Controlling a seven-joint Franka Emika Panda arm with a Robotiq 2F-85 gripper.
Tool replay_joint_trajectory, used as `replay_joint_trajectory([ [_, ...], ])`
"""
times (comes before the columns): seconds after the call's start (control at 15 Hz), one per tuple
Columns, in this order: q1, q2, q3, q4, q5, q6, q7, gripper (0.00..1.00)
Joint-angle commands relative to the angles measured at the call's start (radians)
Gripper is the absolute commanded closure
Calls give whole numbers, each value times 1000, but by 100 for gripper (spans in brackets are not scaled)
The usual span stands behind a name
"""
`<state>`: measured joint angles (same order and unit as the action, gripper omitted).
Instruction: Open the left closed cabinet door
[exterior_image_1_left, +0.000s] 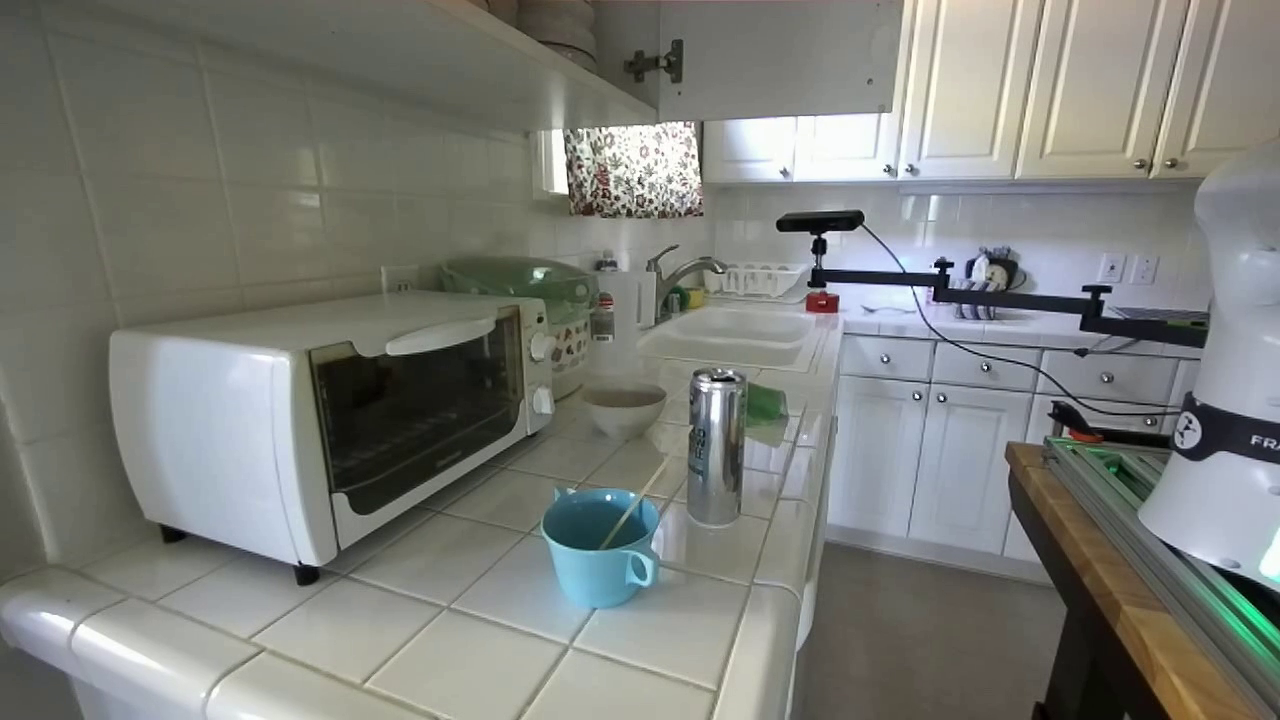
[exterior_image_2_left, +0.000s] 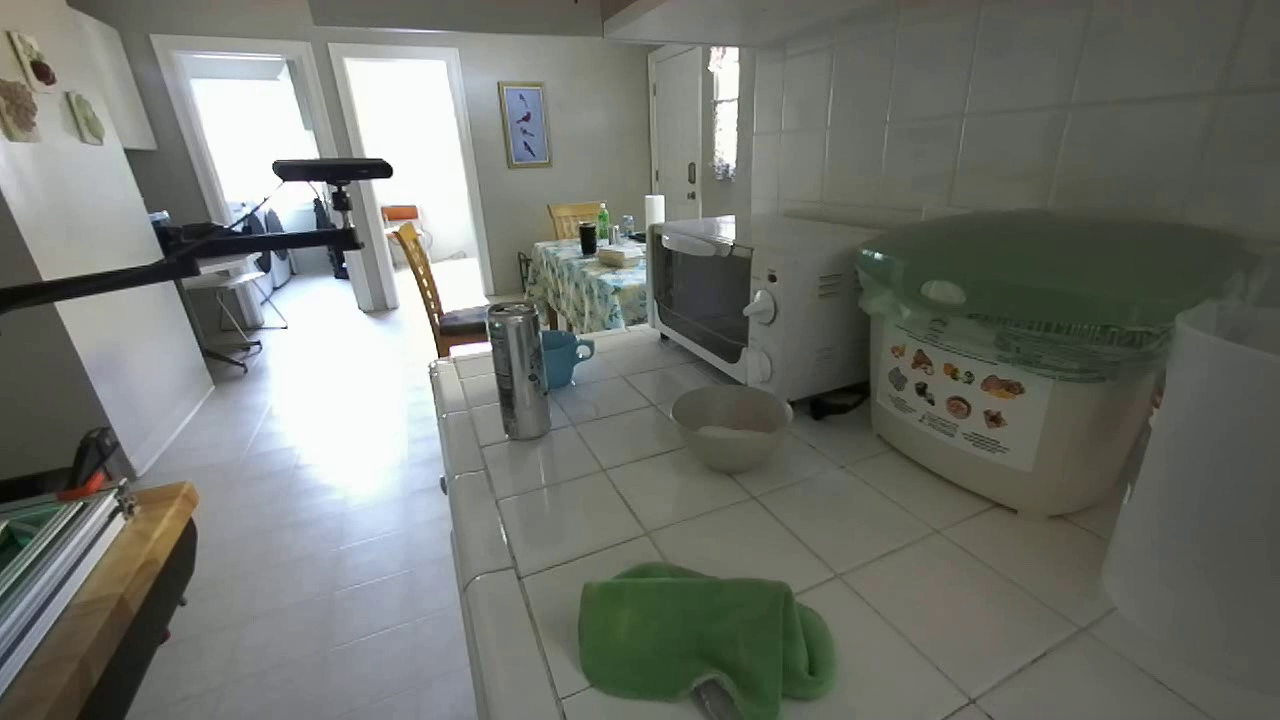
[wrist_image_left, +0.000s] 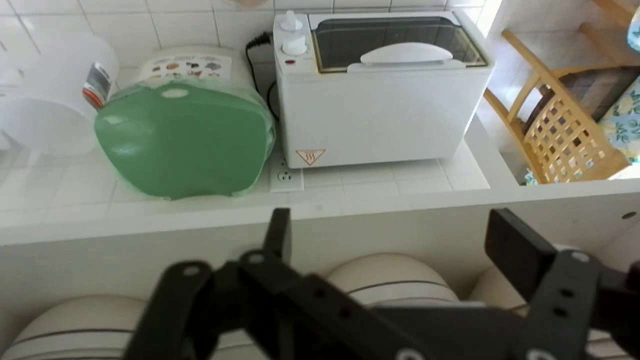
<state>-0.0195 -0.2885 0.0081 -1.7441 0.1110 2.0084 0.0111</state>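
The tool (wrist_image_left: 392, 231) gapes; a band (exterior_image_1_left: 1224, 432) on the arm (exterior_image_1_left: 1245, 310) shows "FRA".

Overhead I see two cabinet doors (exterior_image_1_left: 785, 60) (exterior_image_2_left: 455, 17), flat pale-grey panels, open and upright, each cropped at the top of an exterior view; a dark hinge (exterior_image_1_left: 675, 62) shows at a panel edge. Which is the left door cannot be told. In the wrist view, the open cabinet (wrist_image_left: 380, 227) interior lies ahead of and between the spread jaws.

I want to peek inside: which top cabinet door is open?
The plain grey door in an exterior view, its metal hinge showing: it sticks out. The other top doors there lie flat and shut.
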Motion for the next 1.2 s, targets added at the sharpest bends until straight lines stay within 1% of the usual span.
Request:
replay_joint_trajectory([
  [0.0, 8, 65, -7, 93, 13, -144, 59, 0],
  [0.27, -1, 97, -6, 89, -22, -233, 83, 0],
  [0.33, -2, 99, -7, 80, -29, -247, 85, 0],
  [0.4, -3, 94, -5, 59, -36, -231, 85, 0],
  [0.67, 1, 63, 5, -66, -71, -38, 61, 0],
  [0.87, 6, 44, 17, -175, -83, 98, 69, 0],
  [1.07, 9, 21, 28, -267, -97, 168, 84, 0],
  [1.13, 9, 14, 31, -289, -96, 163, 93, 0],
])
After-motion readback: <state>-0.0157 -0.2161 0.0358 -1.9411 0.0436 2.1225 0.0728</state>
